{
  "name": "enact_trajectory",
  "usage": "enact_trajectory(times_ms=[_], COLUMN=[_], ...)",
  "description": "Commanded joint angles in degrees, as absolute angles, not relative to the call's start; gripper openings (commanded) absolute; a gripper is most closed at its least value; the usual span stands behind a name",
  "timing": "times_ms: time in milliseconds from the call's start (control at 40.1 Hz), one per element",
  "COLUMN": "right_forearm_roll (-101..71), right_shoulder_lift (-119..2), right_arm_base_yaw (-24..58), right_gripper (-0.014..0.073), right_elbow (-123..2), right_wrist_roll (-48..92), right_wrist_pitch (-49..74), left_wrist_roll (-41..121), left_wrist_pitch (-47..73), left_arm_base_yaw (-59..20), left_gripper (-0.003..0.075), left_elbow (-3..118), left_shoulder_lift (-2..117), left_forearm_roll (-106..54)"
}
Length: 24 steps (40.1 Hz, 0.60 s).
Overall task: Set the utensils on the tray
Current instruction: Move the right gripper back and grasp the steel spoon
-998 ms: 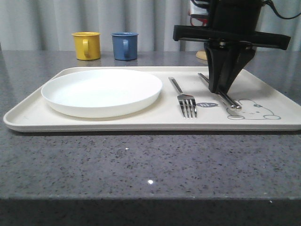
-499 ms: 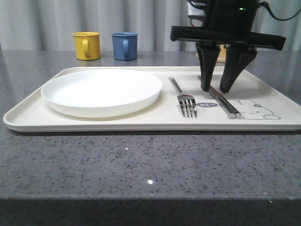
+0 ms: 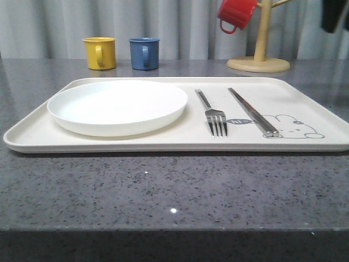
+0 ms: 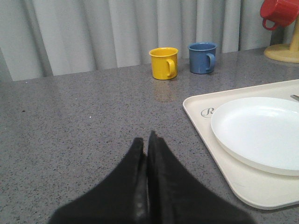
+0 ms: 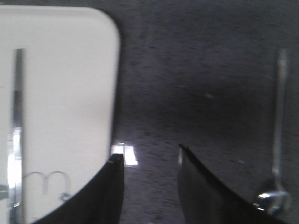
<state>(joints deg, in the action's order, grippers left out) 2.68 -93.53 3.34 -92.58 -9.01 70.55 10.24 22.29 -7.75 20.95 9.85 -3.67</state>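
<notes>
The cream tray [image 3: 305, 103] holds a round white plate [image 3: 117, 106], a silver fork [image 3: 214, 115] and a pair of metal chopsticks [image 3: 253, 112] lying beside the rabbit drawing. A long-handled spoon [image 5: 279, 140] lies on the grey counter, off the tray. My right gripper [image 5: 149, 153] is open with nothing between its fingers, hovering over the counter just past the tray's corner [image 5: 105, 28], between the chopsticks [image 5: 16, 130] and the spoon. Over the counter beside the tray's [image 4: 201, 116] other end, my left gripper [image 4: 145, 137] is shut and empty.
A yellow mug [image 3: 100, 53] and a blue mug [image 3: 144, 53] stand behind the tray. At the back right a red mug [image 3: 235, 15] hangs on a wooden mug tree [image 3: 260, 52]. Part of my right arm [image 3: 334, 13] shows at the top right corner.
My right gripper opened off the chopsticks, left them lying on the tray, then rose and swung away to the right. The left arm has not moved.
</notes>
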Motion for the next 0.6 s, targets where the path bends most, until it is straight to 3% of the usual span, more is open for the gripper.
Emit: enact_trajectory(times_ms=[0,200,574], right_forearm_roll=[4.17,4.05,3.72], right_shoulder_lift=[-89.87,-92.13,-97.86], right_arm_base_yaw=[-3.71,-12.09,-12.65], right_gripper=[0.0311,0.0311,0.0311], right_elbow=[-91.18,-87.28,-87.28], right_wrist_roll=[-4.18,-2.12,-0.74], right_wrist_pitch=[76.57,72.59,68.43], left_wrist_roll=[10.16,10.16,10.16], left_wrist_pitch=[17.30,17.22,17.22], left_arm_base_yaw=[-7.71,-7.71,-7.71], left_gripper=[-0.0018,-0.0018,-0.0018], left_elbow=[22.57,22.57,22.57], left_shoulder_lift=[10.42,10.42,10.42], left_forearm_roll=[-4.25,-4.25,-4.25])
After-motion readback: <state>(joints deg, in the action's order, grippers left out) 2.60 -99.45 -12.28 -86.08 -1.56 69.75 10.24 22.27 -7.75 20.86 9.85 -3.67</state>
